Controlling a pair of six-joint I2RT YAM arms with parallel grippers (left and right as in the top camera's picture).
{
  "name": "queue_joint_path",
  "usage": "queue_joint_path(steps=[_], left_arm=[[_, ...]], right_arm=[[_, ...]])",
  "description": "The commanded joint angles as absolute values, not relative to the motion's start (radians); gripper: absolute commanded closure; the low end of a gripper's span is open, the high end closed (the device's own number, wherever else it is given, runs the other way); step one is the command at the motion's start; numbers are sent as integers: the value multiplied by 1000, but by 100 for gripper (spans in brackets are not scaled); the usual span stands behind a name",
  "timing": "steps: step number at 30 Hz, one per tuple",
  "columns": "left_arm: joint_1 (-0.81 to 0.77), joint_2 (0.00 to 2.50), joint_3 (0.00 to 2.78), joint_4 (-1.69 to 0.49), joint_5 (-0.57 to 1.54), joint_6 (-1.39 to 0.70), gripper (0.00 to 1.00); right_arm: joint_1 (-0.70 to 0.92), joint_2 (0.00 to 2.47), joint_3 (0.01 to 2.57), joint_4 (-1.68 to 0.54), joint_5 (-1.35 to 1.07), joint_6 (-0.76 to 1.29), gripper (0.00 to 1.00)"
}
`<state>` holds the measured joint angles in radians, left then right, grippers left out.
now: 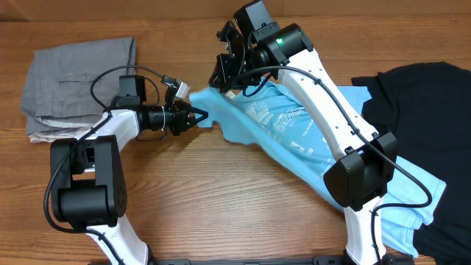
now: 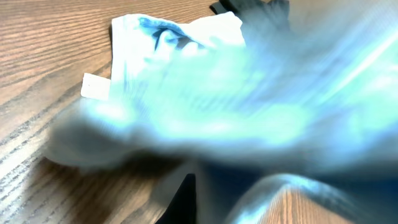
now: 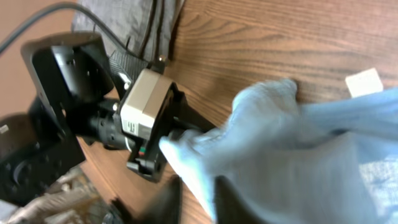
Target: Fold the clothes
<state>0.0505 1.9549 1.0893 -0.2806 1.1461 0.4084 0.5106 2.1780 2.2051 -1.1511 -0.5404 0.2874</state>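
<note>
The brown wood-grain table (image 1: 221,199) carries three textiles. A folded grey cloth (image 1: 73,81) lies far left and a black garment (image 1: 419,110) far right. The light blue printed T-shirt (image 1: 294,129) lies between them.

1. Long axis: diagonal, from the upper-left end at the grippers to the lower-right end beside the right arm's base.
2. Left gripper (image 1: 196,115): jaws together, clamped on the T-shirt's leftmost corner.
3. Right gripper (image 1: 227,79): over the far corner of the same end, just beside the left gripper. Its jaws are slightly open.

Both arms are at the same end. A fold would probably carry it along the long axis, toward lower right.
</note>
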Motion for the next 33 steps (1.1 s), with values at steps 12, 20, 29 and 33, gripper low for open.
queue_joint_path(steps=[12, 20, 29, 33], left_arm=[[205, 1738, 1097, -683, 1049, 369, 96], [210, 1588, 1097, -880, 915, 337, 96], [209, 1574, 1097, -953, 817, 206, 96], [209, 1574, 1097, -980, 735, 175, 96]], right_arm=[[364, 2073, 2234, -1387, -226, 290, 0], [183, 2001, 2234, -1688, -69, 372, 0], [111, 2006, 2054, -1577, -113, 372, 73], [111, 2006, 1886, -1443, -111, 396, 96]])
